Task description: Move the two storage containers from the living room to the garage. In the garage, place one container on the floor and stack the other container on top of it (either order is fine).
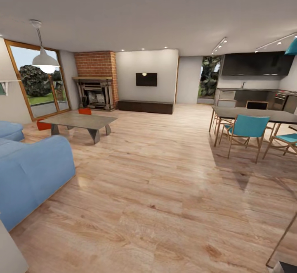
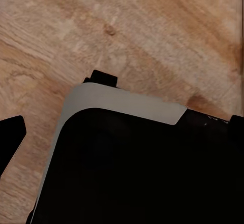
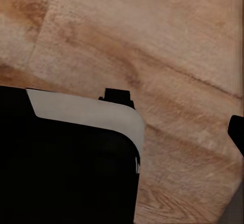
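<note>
Now, fingers: in both wrist views I see dark finger tips over the light wood plank floor (image 2: 152, 26); spread or pressed together, I cannot tell.
Containers: two orange-red rectangular plastic bins (image 1: 85, 110) sit on the floor beside the grey low coffee table (image 1: 78, 121), one at its far edge, the other (image 1: 43, 125) at its left end.
Handling: I judge them light, stiff, smooth-walled; take them by opposite rims.
Writing: none I can read.

No legible text or labels.

Containers (image 1: 84, 110) on plank floor (image 1: 165, 190)
</note>
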### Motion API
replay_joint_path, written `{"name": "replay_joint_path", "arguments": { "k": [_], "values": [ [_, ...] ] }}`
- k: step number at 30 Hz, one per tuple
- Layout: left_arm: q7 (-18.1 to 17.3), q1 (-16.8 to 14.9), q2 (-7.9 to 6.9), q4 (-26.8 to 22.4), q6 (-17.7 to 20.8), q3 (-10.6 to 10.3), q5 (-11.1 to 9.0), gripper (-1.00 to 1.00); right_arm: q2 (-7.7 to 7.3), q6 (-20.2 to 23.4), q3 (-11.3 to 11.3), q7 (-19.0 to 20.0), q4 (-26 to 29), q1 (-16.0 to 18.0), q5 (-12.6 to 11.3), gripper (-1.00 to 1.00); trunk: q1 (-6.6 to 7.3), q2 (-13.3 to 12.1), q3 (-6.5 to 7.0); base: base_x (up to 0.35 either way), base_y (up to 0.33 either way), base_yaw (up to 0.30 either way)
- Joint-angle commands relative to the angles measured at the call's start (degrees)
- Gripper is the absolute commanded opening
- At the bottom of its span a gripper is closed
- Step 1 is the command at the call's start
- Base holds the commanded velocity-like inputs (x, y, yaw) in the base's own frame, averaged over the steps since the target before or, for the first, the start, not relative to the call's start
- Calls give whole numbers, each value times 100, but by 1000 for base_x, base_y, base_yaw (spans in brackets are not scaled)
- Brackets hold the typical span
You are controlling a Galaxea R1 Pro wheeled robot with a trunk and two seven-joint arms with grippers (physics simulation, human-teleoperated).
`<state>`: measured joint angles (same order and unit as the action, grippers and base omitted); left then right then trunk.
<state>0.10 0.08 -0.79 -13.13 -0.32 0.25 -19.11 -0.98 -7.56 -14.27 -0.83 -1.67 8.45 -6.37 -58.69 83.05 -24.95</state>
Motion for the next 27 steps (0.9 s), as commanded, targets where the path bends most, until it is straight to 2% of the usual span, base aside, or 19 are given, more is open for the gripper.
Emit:
{"name": "replay_joint_path", "arguments": {
  "k": [1,27],
  "values": [
    [13,1,0,-21,0,1,-22,100,1,-37,-50,-4,-18,7,-59,100,-3,2,-5,323,0,0],
    [34,1,11,-58,-3,-33,-7,100,32,-35,-50,30,-11,7,-65,100,-3,2,-5,323,0,0]
  ]
}}
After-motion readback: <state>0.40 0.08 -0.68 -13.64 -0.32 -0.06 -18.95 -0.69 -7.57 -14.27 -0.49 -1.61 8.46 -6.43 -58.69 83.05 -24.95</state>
